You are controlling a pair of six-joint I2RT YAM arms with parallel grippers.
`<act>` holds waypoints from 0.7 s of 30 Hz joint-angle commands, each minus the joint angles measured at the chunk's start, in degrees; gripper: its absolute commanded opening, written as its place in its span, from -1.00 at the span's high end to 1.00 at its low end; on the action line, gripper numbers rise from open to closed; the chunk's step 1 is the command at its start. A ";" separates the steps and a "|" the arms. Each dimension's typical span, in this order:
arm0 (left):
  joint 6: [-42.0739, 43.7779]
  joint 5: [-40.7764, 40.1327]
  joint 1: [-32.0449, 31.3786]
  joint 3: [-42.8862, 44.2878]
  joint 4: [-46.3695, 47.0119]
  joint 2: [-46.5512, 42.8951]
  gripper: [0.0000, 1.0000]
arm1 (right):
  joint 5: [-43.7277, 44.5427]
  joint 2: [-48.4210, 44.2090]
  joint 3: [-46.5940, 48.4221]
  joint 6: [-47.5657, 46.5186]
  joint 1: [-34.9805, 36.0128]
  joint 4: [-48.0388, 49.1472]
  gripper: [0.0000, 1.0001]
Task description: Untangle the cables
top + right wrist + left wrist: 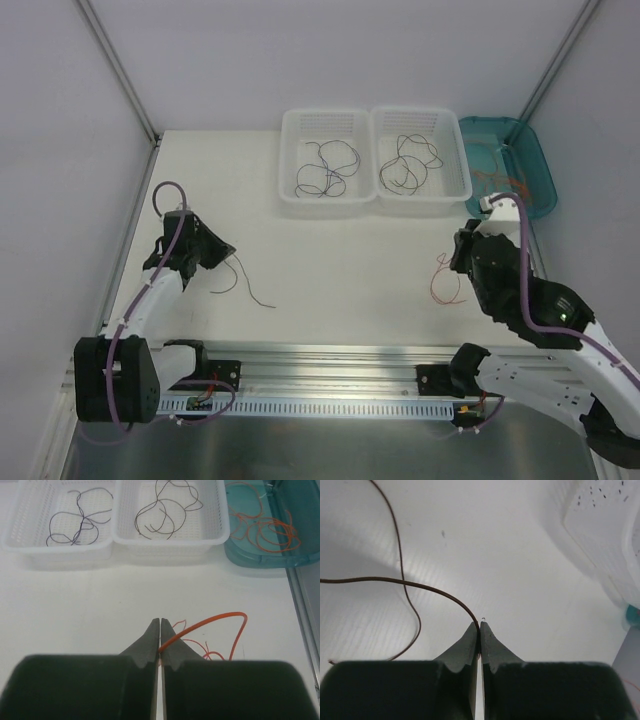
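Overhead, the left tool (pixel 230 250) is seen closed on a dark cable (pixel 252 291) that trails over the counter (pixel 340 250), and the right tool (pixel 456 262) is clamped on a red cable (pixel 444 286). More dark cables (pixel 325 170) are held in two white baskets (pixel 290 130) at the far side, and orange cables (pixel 495 172) in a teal tray (pixel 540 175) beside them. From the left wrist, the dark cable is seen pinched at the tool's tip. From the right wrist, the red cable is gripped likewise and arches rightward.
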 commanded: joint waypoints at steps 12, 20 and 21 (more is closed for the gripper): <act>7.14 13.51 -11.27 1.72 -2.03 1.77 0.77 | -27.77 20.99 -14.52 9.79 -11.11 7.80 0.99; 9.07 17.46 -14.27 -0.30 -2.73 -0.60 0.35 | -33.22 29.17 -22.61 14.36 -13.05 7.09 0.97; 9.24 17.99 -14.27 -0.21 -2.82 -0.95 0.31 | -33.40 30.92 -22.87 14.54 -12.97 7.44 0.93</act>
